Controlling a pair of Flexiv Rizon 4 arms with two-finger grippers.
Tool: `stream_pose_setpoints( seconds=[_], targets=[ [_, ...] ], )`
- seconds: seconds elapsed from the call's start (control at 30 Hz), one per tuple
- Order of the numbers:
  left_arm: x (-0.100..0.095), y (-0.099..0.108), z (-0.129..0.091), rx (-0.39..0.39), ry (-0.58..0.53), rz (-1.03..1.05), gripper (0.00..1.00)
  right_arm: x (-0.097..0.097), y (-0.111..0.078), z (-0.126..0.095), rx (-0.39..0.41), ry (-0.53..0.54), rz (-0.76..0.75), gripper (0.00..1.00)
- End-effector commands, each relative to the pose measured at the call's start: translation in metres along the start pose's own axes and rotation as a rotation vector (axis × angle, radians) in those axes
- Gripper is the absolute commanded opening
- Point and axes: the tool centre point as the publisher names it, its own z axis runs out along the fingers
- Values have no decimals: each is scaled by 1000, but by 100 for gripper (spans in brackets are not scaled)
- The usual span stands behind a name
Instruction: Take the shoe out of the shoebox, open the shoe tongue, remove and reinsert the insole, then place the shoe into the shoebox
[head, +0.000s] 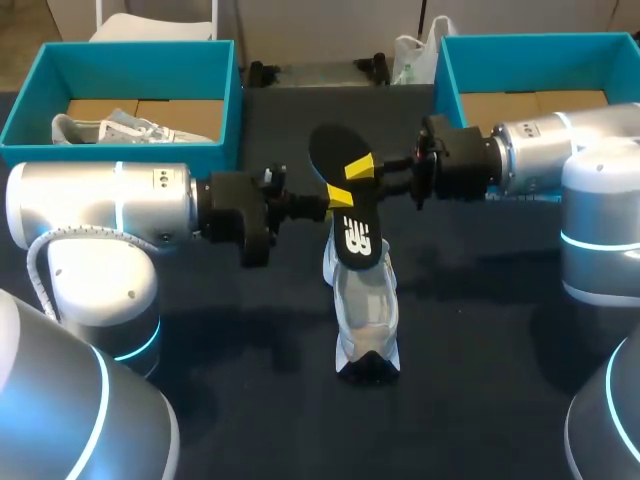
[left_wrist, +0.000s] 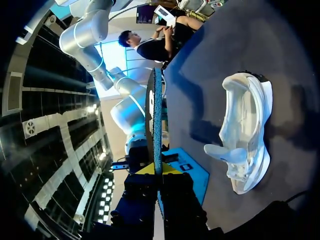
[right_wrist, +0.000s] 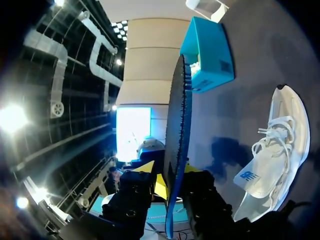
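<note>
If you count it all up, biggest first: one dark table (head: 480, 340), two silver robot arms, the left arm (head: 100, 205) and the right arm (head: 570, 150), coming in from the sides and meeting over the middle. Then two teal open-top shoeboxes at the far corners, the left shoebox (head: 140, 70) and the right shoebox (head: 530, 62), two white sneakers, and one black insole with a white logo (head: 350, 215).

The table sneaker (head: 365, 310) sits mid-table with its tongue flipped open. The boxed sneaker (head: 120, 128) lies in the left shoebox.

The insole is up in the air above the table sneaker, pinched by the left gripper. The left gripper (head: 338, 195) is clamped on one edge and the right gripper (head: 362, 167) is closing on the opposite edge, a bit farther along.

Hard to see:
- the insole covers the far end of the table sneaker from overhead
- the left shoebox's front wall cuts off part of the boxed sneaker
- the right arm blocks the right shoebox's front
- both wrist views only catch the insole edge-on
</note>
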Motion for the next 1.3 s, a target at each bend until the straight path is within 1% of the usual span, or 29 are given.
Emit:
stream_pose_setpoints(
  seconds=[0.03, 0.1, 0.17, 0.27, 0.47, 0.5, 0.53, 0.57, 0.67, 0.7, 0.73, 0.77, 0.8, 0.87, 0.93, 1.0, 1.03, 1.07, 1.1, 1.13, 1.17, 1.2, 1.23, 1.27, 1.3],
  targets=[
    [0, -1, 1, -2, -1, 1, 0, 0, -1, 2, -6, 1, 1, 20],
    [0, -1, 1, -2, -1, 1, 0, 0, -1, 2, -6, 3, 6, 19],
    [0, -1, 1, -2, -1, 1, 0, 0, -1, 2, -6, 4, 9, 15],
    [0, -1, 1, -2, -1, 1, 0, 0, -1, 3, -7, 5, 10, 12],
    [0, -1, 1, -2, -1, 1, 0, -1, -1, 2, -11, 9, 9, 12],
    [0, -1, 1, -2, -1, 1, 0, -2, -1, 2, -11, 10, 9, 10],
    [0, -1, 1, -2, -1, 1, 0, -2, -1, 2, -12, 11, 9, 2],
    [0, -1, 1, -2, -1, 1, 0, -2, -1, 2, -13, 12, 8, 0],
    [0, -1, 1, -2, -1, 1, 0, -2, -1, 2, -15, 13, 7, 0],
    [0, -1, 1, -3, -1, 1, 2, -2, -1, 2, -16, 13, 7, 0],
    [-1, -1, 0, -3, -2, -1, 40, -2, -1, 1, -16, 13, 7, 0],
    [-1, 0, -1, -3, -2, -3, 68, -3, -1, 1, -17, 13, 7, 0],
    [-1, 0, -2, -2, -2, -5, 100, -3, -1, 1, -17, 13, 7, 0],
    [-1, 1, -7, -8, 1, -13, 100, -4, -1, 0, -18, 12, 7, 0],
    [-3, 2, -18, -14, -3, -47, 100, -6, -2, -1, -19, 11, 8, 0],
    [-5, 4, -30, -16, 18, -65, 100, -8, -4, -3, -28, 5, 13, 0],
    [-7, 5, -41, -12, 14, -82, 100, -9, -4, -4, -32, 5, 13, 0],
    [-7, 7, -45, -10, 37, -86, 100, -10, -5, -4, -34, 7, 11, 0],
    [-5, 10, -52, 0, 84, -73, 100, -11, -5, -5, -34, 7, 10, 0],
    [-5, 12, -60, 13, 96, -84, 100, -13, -5, -5, -32, 4, 10, 0],
    [-3, 16, -66, 32, 162, -80, 100, -16, -5, -5, -32, 3, 11, 0],
    [-2, 19, -71, 31, 188, -58, 100, -18, -5, -6, -31, 4, 13, 0],
    [-2, 22, -77, 48, 213, -77, 100, -19, -5, -6, -31, 5, 13, 0],
    [-3, 27, -82, 57, 270, -76, 100, -20, -6, -6, -30, 7, 13, 0],
    [-3, 31, -87, 55, 286, -42, 100, -21, -6, -6, -30, 8, 13, 0]
  ],
)
